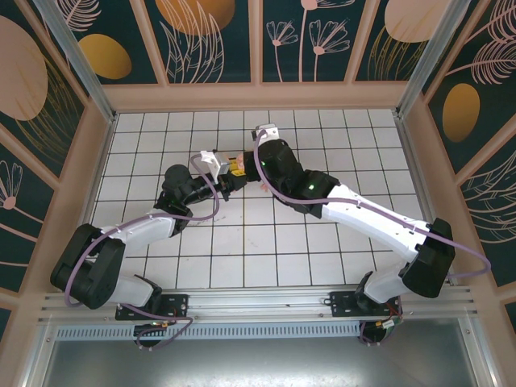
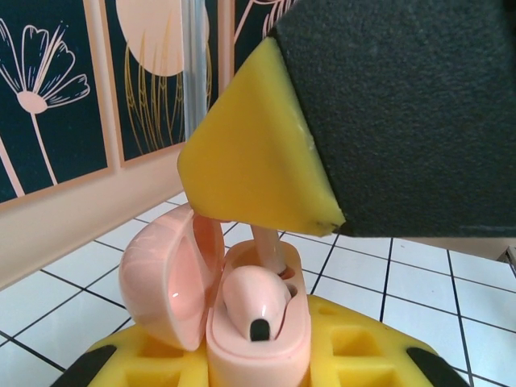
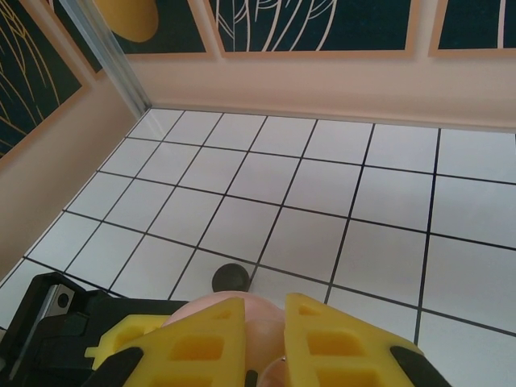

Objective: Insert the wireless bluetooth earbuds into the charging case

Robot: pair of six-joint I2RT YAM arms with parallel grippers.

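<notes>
Clamping the coral-pink charging case (image 2: 242, 343) between its yellow fingers, the left gripper (image 2: 258, 367) is holding it upright, its lid (image 2: 161, 278) swinging open to the left in the left wrist view. One seated earbud (image 2: 256, 300) is lying in a well of the case. The second earbud (image 2: 268, 246) is sticking stem-down in the other well, with the right gripper (image 3: 266, 326) pinching it from above, jaws nearly closed. A dark round thing (image 3: 231, 276) is showing against the tiled table (image 3: 322, 177) in the right wrist view; cannot tell what.
</notes>
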